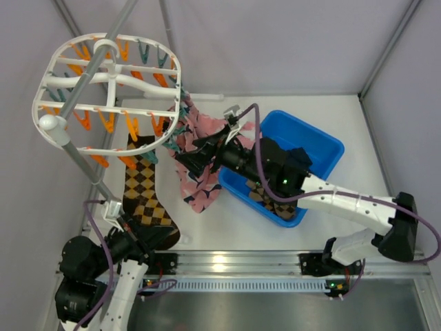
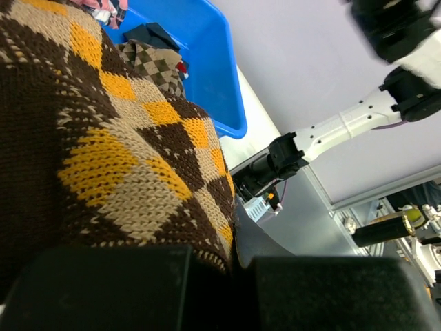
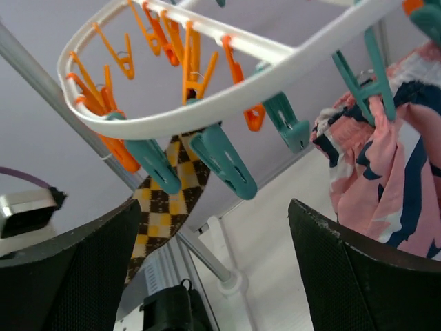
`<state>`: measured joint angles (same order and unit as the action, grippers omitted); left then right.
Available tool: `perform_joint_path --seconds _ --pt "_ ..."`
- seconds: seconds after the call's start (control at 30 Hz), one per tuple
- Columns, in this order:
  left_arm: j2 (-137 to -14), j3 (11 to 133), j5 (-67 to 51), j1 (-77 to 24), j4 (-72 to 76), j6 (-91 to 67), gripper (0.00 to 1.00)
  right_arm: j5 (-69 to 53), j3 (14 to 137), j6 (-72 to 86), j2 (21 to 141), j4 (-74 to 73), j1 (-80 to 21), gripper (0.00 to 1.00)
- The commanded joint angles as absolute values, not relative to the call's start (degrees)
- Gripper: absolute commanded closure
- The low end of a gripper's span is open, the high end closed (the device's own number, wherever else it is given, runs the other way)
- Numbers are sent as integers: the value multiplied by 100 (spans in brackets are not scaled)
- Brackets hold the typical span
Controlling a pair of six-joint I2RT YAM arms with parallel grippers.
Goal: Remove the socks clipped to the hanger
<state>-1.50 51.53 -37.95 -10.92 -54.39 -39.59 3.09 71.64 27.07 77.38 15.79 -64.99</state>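
The white oval hanger (image 1: 179,72) hangs at the upper left with orange and teal clips; its rim also crosses the right wrist view (image 3: 207,110). A brown checkered sock (image 1: 143,189) hangs from it. My left gripper (image 1: 138,238) is shut on that sock's lower end (image 2: 103,152), with the fingers (image 2: 103,289) pressed together at the bottom of the left wrist view. A pink sock with navy marks (image 1: 200,183) hangs from a teal clip (image 3: 375,79) at the hanger's right edge. My right gripper (image 1: 189,160) is open and empty just below the clips (image 3: 213,234), with the pink sock (image 3: 386,186) to its right.
A blue bin (image 1: 317,148) sits right of centre and holds a checkered sock (image 2: 155,65) and a dark one (image 2: 148,33). The grey pole (image 1: 83,155) slants down behind the hanger to a base on the table. A metal rail (image 1: 227,262) runs along the near edge.
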Motion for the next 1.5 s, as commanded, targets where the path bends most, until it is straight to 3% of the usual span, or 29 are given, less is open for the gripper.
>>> perform_joint_path --seconds 0.0,0.07,0.2,0.3,0.47,0.7,0.87,1.03,1.17,1.23,1.47 --pt "-105 5519 -3867 -1055 -5414 -4174 100 114 6750 2918 8156 3187 -6530 18" --pt "-114 5660 -3780 -1055 -5572 -4184 100 97 6417 3085 8296 3706 -6530 20" --pt "-114 5906 -3490 -1055 -5993 -4043 100 97 6266 3199 8831 4762 -6583 39" --pt "-105 5889 -3165 -1055 -6328 -3990 100 -165 6319 3313 9279 5315 -6609 45" --pt "-114 5792 -2672 -1055 -6627 -4069 100 -369 6714 3410 10122 6327 -6671 46" --pt "-132 5853 -2865 -1055 -6609 -4078 100 -809 7961 3463 11090 6740 -6680 45" --pt "-132 5836 -2944 -1055 -6662 -3991 100 -791 8060 3384 11303 7355 -6662 46" --pt "-132 5818 -2699 -1055 -6820 -3771 100 -318 7516 3244 11031 7567 -6662 42" --pt "-132 5792 -2453 -1055 -6829 -3858 100 -202 6883 3120 10749 7708 -6662 29" --pt "-167 5748 -2461 -1055 -6829 -3867 100 -368 6663 3181 10635 7726 -6662 19" --pt "-176 5722 -2522 -1055 -6838 -3841 99 -1186 6469 3647 10871 8357 -6671 12"
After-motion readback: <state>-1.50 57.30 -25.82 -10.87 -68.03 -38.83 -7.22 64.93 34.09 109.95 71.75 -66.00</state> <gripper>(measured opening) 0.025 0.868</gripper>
